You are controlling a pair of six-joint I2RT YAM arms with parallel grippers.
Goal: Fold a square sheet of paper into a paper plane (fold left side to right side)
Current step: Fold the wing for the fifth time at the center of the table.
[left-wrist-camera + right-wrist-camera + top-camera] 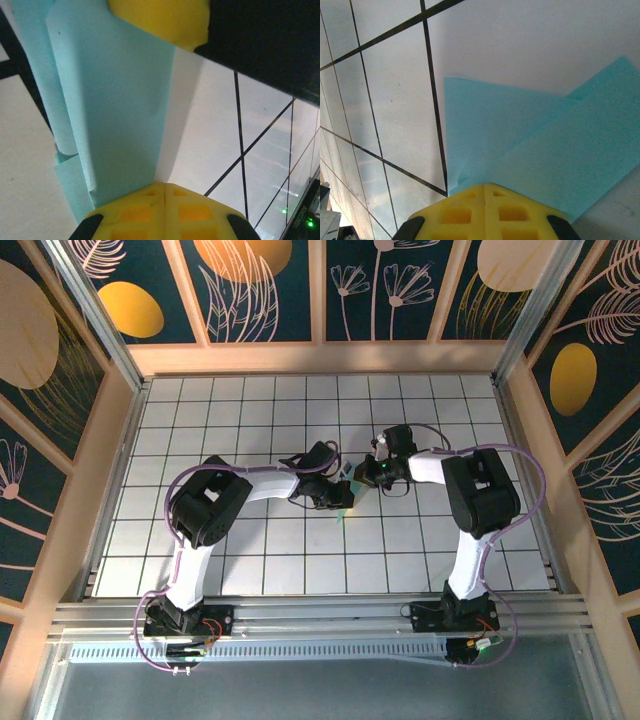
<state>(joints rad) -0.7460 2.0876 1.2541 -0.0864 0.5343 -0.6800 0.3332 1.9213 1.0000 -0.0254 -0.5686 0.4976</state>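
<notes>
Yellow pads [465, 215] of the right gripper [485, 192] sit closest to the lens in its wrist view, pressed together along a seam with no gap. The light-blue paper [530, 140] runs under their tips; whether a layer is nipped between them or merely pinned to the tiled table [250, 540] I cannot tell. The left gripper [165, 192] looks the same, its pads meeting flush at the near end of a long folded strip. Another yellow pad [160, 20] at the strip's far end is probably the right arm's. From above, both grippers meet at the middle of the table, the left one just left of the right, and a sliver of paper peeps out beneath them. The paper lies flat in overlapping layers with sharp diagonal edges, so it is already part-folded. It should handle as very light, limp and easily creased or torn, and it will likely slide on the smooth tiles unless one gripper pins it. The best hold, in my judgement, is a free corner or loose edge away from the creases, lifted gently while the other side is pressed down.
</notes>
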